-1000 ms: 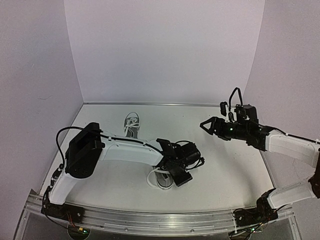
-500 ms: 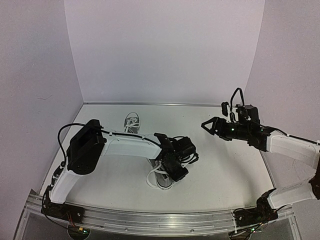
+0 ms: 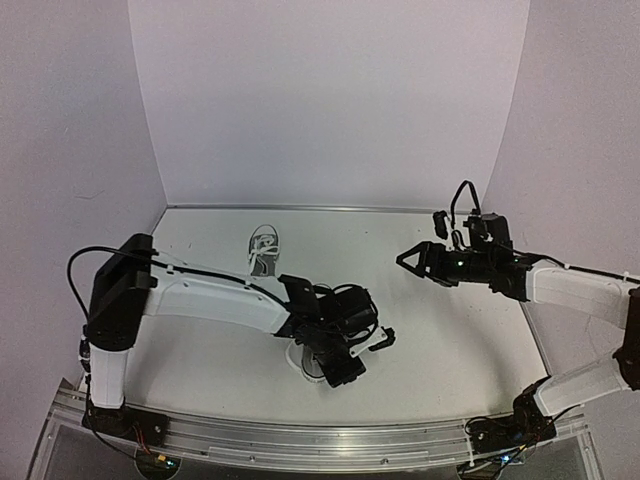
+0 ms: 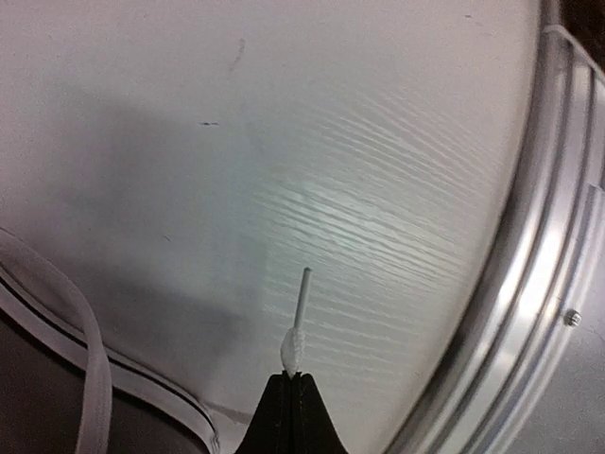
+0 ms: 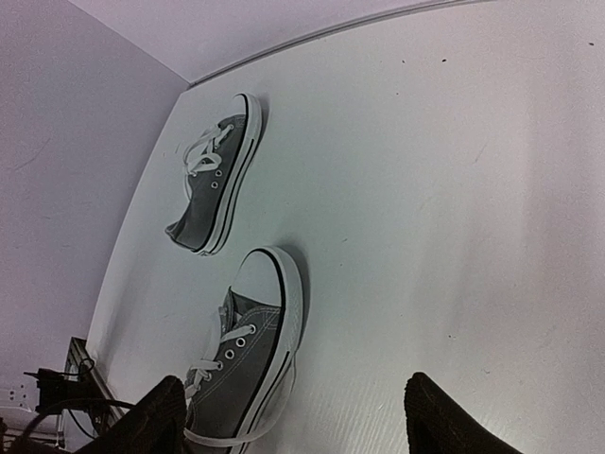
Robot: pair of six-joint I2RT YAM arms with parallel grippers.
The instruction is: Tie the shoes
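- The left gripper (image 4: 293,378) is pressed together, pinching the end of a white lace (image 4: 294,348). Only the left wrist view shows this. The stiff tip pokes out past the fingertips toward 12 o'clock in that picture.
- From the top camera you can't see the pinch at all. The left wrist sits over most of the near shoe (image 3: 304,356), which is at roughly 6 o'clock on the table (image 3: 450,340), close to the front.
- The right wrist view is the only one that shows most of both grey sneakers. A loose lace trails along the near shoe's white sole, and the far shoe (image 5: 216,184) is apart from it.
- In the top view the far shoe is at about 11 o'clock, near the back wall (image 3: 330,100) but not touching it.
- The right gripper (image 5: 293,383) is spread wide with nothing in it. It hangs above the table at about 2 o'clock, well apart from both shoes.
- For edges, the aluminium rail (image 4: 529,312) runs close by the left fingertips, at 3 o'clock in the left wrist view.
- The biggest open stretch of table is from the near shoe out toward 3 o'clock.
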